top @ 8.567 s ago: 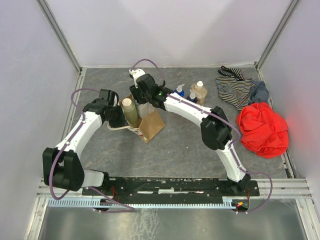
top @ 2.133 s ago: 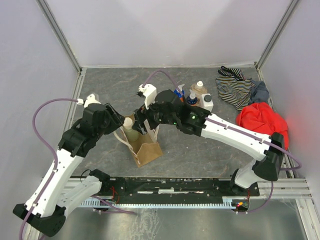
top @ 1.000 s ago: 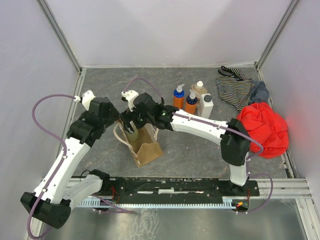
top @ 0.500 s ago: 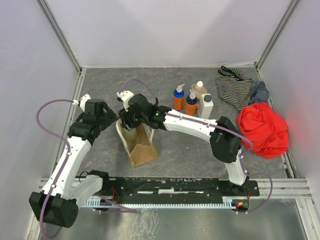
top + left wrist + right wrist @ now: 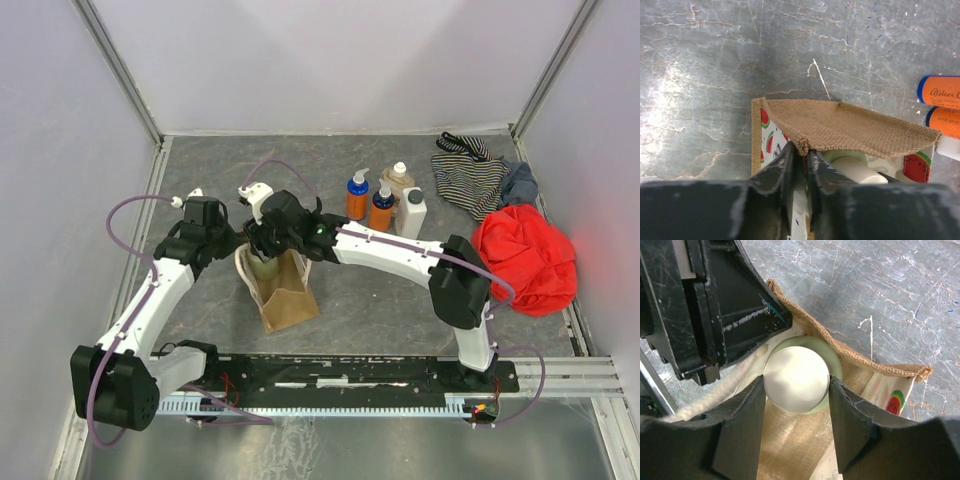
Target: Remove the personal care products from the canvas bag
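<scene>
The canvas bag (image 5: 285, 300) stands upright on the left part of the table, its burlap rim (image 5: 855, 129) folded over. Inside it stands the pale-green cylinder (image 5: 263, 266) with a cream cap (image 5: 796, 379). My right gripper (image 5: 796, 385) reaches down into the bag, shut on that cap from both sides. My left gripper (image 5: 800, 150) is shut on the bag's left rim, next to the cylinder (image 5: 855, 170). Two orange pump bottles (image 5: 357, 195) (image 5: 381, 208), a beige pump bottle (image 5: 400, 180) and a white flat bottle (image 5: 413, 212) stand on the table behind the bag.
A red cloth (image 5: 525, 258) lies at the right, with a striped garment (image 5: 468, 170) and a grey-blue cloth (image 5: 517, 185) behind it. Walls close off the left, back and right. The left gripper's body (image 5: 715, 315) sits close beside the right fingers (image 5: 742, 410).
The right gripper came down into the bag and shut on the cylinder's cap. The left gripper then moved in and shut on the bag's rim. The bag shifted slightly.
</scene>
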Robot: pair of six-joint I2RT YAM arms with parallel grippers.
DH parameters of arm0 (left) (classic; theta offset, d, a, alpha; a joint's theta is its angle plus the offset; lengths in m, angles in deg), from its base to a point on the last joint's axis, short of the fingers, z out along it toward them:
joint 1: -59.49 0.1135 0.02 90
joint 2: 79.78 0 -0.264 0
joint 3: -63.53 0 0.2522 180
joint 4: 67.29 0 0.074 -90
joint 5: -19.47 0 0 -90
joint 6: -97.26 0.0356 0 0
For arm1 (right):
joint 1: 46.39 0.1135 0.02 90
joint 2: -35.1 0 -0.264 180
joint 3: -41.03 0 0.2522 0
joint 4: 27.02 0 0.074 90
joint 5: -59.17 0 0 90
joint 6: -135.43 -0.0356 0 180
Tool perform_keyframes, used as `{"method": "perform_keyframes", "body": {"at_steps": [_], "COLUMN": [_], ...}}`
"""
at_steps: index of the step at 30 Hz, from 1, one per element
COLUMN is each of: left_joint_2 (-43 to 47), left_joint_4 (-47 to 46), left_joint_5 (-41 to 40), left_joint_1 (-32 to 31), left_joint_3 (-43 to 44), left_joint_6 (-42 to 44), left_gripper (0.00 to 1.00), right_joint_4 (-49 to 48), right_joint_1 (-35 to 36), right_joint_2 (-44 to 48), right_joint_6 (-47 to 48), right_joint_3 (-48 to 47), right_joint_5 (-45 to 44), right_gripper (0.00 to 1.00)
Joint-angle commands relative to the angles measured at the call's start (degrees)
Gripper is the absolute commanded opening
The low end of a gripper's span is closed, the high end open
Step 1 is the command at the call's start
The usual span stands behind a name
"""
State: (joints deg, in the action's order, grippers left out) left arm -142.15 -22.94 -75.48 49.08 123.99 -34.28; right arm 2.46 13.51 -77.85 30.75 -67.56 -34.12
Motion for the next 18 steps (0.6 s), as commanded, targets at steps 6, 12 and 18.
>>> {"method": "perform_keyframes", "body": {"at_steps": [6,12,18], "left_joint_2": [-0.28,-0.14,0.18], "left_joint_4": [-1.43,-1.41,-1.46], "left_joint_5": [2.13,2.95,3.23], "left_joint_1": [-0.02,0.02,-0.03], "left_joint_3": [0.15,-0.49,-0.74], "left_joint_6": [1.89,1.73,1.85], "left_gripper": [0.14,0.15,0.17], "right_joint_4": [5.13,6.66,7.95], "right_joint_1": [-0.05,-0.07,-0.06], "right_joint_2": [9.22,12.96,13.99], "right_joint_6": [2.86,4.14,4.83], "right_joint_3": [-0.44,-1.61,-3.37], "right_joint_5": [-4.54,-5.70,-5.88], "right_gripper": [0.44,0.44,0.43]}}
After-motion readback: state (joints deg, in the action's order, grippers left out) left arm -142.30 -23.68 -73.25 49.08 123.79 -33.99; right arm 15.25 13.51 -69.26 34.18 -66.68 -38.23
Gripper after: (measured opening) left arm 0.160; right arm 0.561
